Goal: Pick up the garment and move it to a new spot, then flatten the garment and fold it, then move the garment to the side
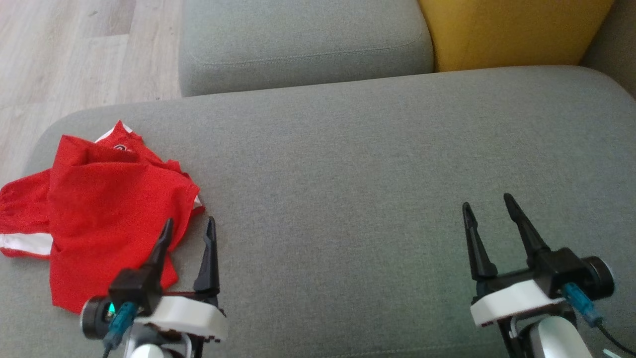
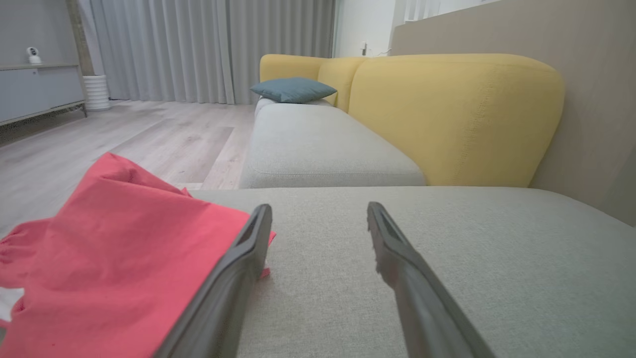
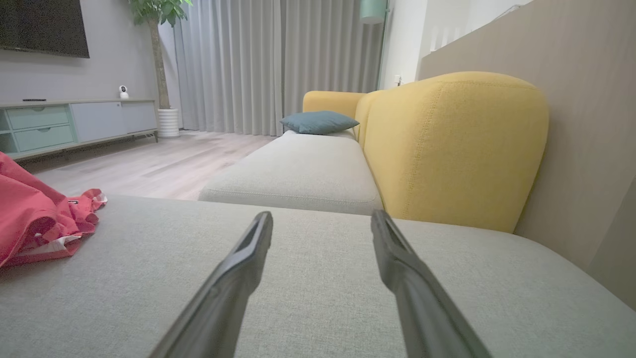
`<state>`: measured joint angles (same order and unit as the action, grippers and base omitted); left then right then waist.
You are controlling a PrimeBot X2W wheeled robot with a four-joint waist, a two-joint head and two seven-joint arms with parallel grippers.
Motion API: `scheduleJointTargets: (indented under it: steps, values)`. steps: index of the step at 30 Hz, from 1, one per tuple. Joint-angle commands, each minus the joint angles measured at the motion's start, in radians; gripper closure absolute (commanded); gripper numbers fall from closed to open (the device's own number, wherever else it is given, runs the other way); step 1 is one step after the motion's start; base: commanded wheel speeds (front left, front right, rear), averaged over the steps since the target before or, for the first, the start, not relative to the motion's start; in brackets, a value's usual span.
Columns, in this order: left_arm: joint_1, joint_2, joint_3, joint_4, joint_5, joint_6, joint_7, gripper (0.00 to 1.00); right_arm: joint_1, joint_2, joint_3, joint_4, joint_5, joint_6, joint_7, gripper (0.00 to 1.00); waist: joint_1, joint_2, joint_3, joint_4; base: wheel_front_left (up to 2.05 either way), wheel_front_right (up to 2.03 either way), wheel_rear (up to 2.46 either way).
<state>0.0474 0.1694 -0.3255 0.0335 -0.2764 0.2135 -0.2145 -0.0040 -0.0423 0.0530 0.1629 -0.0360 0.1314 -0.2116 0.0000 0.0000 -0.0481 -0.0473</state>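
Note:
A crumpled red garment [image 1: 99,209] with white trim lies at the left end of the grey sofa seat [image 1: 357,174]. My left gripper [image 1: 190,223] hovers open at the garment's near right edge, its left finger over the red cloth and its right finger over bare cushion. In the left wrist view the garment [image 2: 114,258] fills the lower left beside the open left gripper [image 2: 320,211]. My right gripper [image 1: 489,201] stands open over bare cushion far to the right. In the right wrist view the garment [image 3: 39,219] lies at the left edge, well apart from the right gripper [image 3: 323,219].
A second grey seat cushion [image 1: 298,44] lies beyond, with a yellow backrest [image 1: 512,30] at the right. Wooden floor [image 1: 74,49] runs along the left past the seat's edge. A blue-grey pillow [image 2: 293,89] rests farther down the sofa.

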Motion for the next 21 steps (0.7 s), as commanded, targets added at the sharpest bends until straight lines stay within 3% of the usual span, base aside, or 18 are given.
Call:
scheduleJointTargets:
  steps: [1, 8, 15, 21]
  values:
    - [-0.035, 0.009, 0.044, -0.041, 0.028, -0.01, -0.014, 0.0, -0.015, -0.007, 0.028, -0.031, -0.014, -0.001, -0.017, 0.0, 0.0, 0.0, -0.001, 0.001, 0.0, 0.0, 0.0]
    - [0.004, -0.053, 0.114, -0.038, 0.049, -0.097, -0.035, 0.0, -0.005, -0.008, 0.037, -0.011, 0.098, -0.001, -0.038, 0.0, 0.0, 0.0, -0.006, 0.005, 0.0, 0.0, 0.0]
    - [0.023, -0.102, 0.183, 0.019, 0.053, -0.198, -0.047, 0.0, 0.007, -0.008, 0.042, 0.025, 0.119, -0.001, -0.05, 0.0, 0.0, 0.0, -0.012, 0.006, 0.0, 0.0, 0.0]
    - [0.024, -0.116, 0.206, 0.058, 0.061, -0.242, -0.047, 0.0, 0.005, -0.008, 0.049, 0.052, 0.143, -0.001, -0.05, 0.0, 0.0, 0.0, -0.012, 0.007, 0.0, 0.0, 0.0]
